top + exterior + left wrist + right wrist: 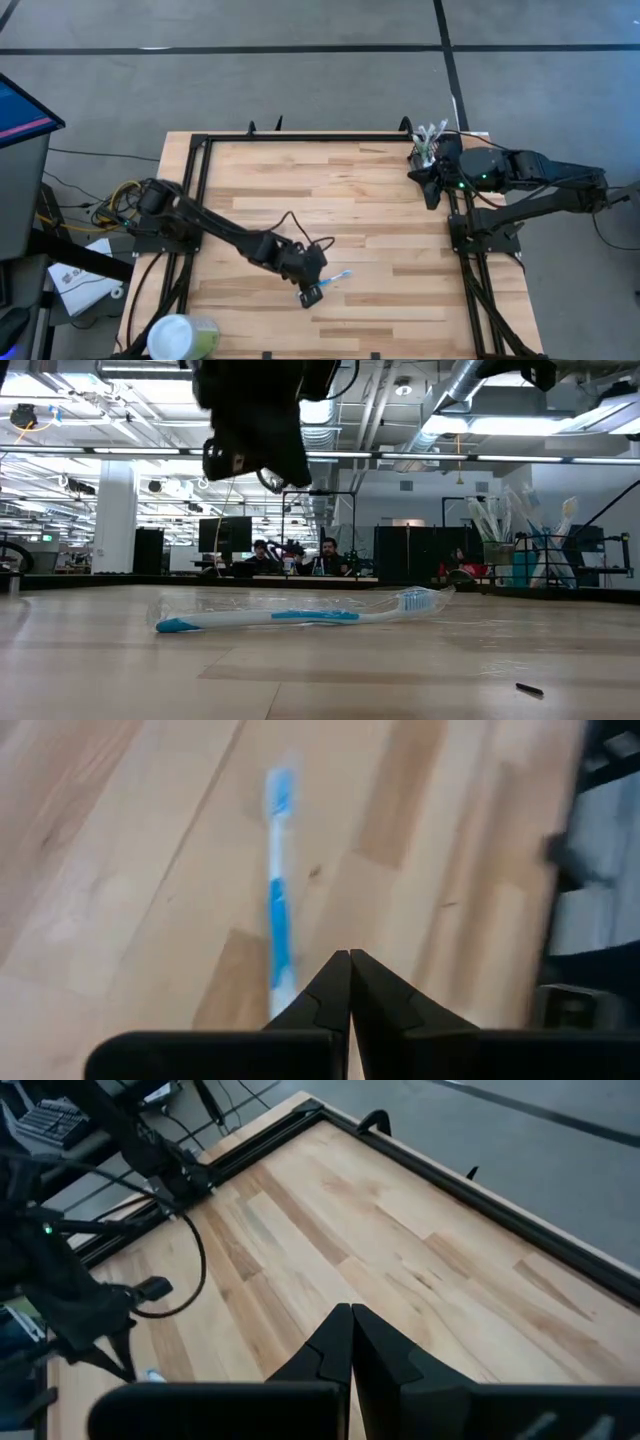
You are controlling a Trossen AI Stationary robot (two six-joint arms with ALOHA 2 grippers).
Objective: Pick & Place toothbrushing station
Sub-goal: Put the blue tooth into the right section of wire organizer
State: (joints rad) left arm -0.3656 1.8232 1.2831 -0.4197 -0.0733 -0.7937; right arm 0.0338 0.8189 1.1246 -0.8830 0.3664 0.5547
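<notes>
A wooden table (300, 190) is seen from straight above, framed by a black rail. The left gripper (311, 292) is held low over the table at about six o'clock from its centre, its fingers (330, 990) pressed together with nothing between them. A blue-and-white toothbrush (336, 278) is laid flat on the wood just beside that gripper, at its one o'clock, untouched. From table height, the toothbrush (300, 616) is seen lying on its side, with the dark gripper (255, 445) hung above its handle end.

The right gripper (432, 190) is parked at the table's two o'clock corner, its fingers (345, 1345) also pressed together and empty. The holder (428, 150), a small dark cup with pale brushes stuck in it, is stood at that same corner, just beside the right arm.

A pale green cup (183, 337) is placed at the table's seven o'clock corner.
</notes>
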